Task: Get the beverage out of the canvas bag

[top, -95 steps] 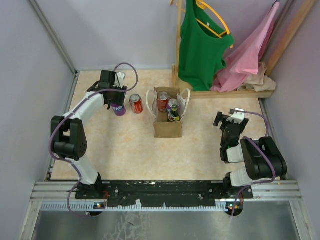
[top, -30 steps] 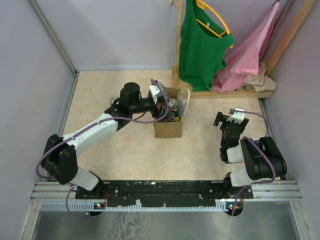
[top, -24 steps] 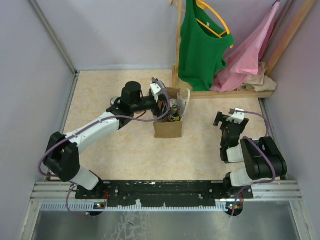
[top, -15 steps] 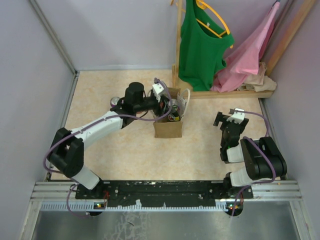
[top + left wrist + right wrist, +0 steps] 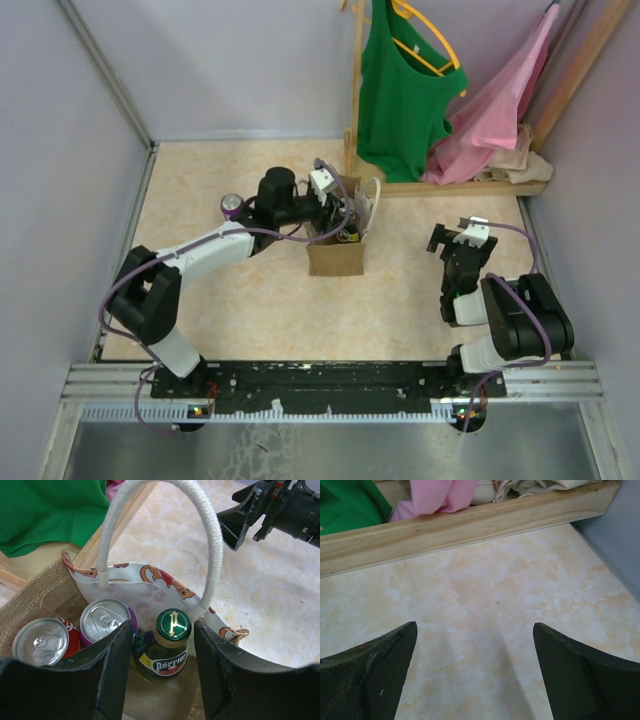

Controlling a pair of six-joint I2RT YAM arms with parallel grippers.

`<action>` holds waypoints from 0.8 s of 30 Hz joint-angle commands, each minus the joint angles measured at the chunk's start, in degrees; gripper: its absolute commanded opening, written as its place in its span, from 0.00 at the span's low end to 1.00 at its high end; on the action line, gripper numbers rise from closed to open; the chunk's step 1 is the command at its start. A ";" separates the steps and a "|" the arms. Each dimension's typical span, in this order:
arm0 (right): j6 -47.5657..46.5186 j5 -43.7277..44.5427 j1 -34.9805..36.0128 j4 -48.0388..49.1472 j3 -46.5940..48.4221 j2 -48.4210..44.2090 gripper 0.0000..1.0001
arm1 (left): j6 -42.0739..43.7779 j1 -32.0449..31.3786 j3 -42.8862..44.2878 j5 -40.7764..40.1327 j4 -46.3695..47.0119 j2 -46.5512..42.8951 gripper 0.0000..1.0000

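1. Now the left hand [image 5: 162, 627] is hanging over the mouth of the canvas bag [image 5: 335, 260]. A few seconds ago it was standing far to the left, at a purple can [image 5: 232, 203] on the surface [image 5: 260, 300], and during the last second it has been creeping further over the bag.
2. Its fingers are standing apart, one on each side of the green bottle [image 5: 170, 647], and they are not yet pressing on the cap.
3. The bottle is standing upright inside the bag, under the white rope handle [image 5: 212, 550] and just beside a purple-sided can [image 5: 106, 620] and a red can [image 5: 42, 641].
4. The right hand [image 5: 475, 627] is waiting well apart over bare surface, with its fingers spread and holding nothing; it has not been moving.
5. I think this shift is showing that two drinks are already out and the next pick is starting. The hand is probably needing to go lower before closing, though I cannot say surely how deep it is sitting.
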 commanded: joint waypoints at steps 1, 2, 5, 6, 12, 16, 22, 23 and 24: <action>0.11 0.41 -0.34 2.55 1.07 -0.47 0.99 | -0.77 -0.21 -0.28 0.68 3.86 1.64 0.57; 0.09 0.40 -0.35 2.55 1.05 -0.47 0.99 | -0.82 -0.21 -0.47 0.77 4.30 1.89 0.56; 0.09 0.36 -0.35 2.55 1.05 -0.47 0.99 | -0.92 -0.21 -1.03 0.61 5.23 2.51 0.55; 0.13 0.41 -0.31 2.55 1.07 -0.51 0.99 | -0.93 -0.21 -1.13 0.48 5.38 2.68 0.55; 0.09 0.41 -0.34 2.55 1.07 -0.47 0.99 | -1.01 -0.21 -1.50 -0.12 6.36 3.70 0.55; 0.14 0.39 -0.34 2.55 1.07 -0.47 0.99 | -1.06 -0.21 -1.59 -0.25 6.79 4.52 0.55; 0.13 0.36 -0.34 2.55 1.07 -0.48 0.99 | -0.76 -0.21 -1.77 -0.91 7.08 5.20 0.47; 0.10 0.41 -0.34 2.55 1.07 -0.47 0.99 | -0.61 -0.21 -1.76 -1.12 7.08 5.29 0.41; 0.13 0.39 -0.34 2.55 1.07 -0.47 0.99 | -0.57 -0.21 -1.76 -1.32 7.08 5.30 0.36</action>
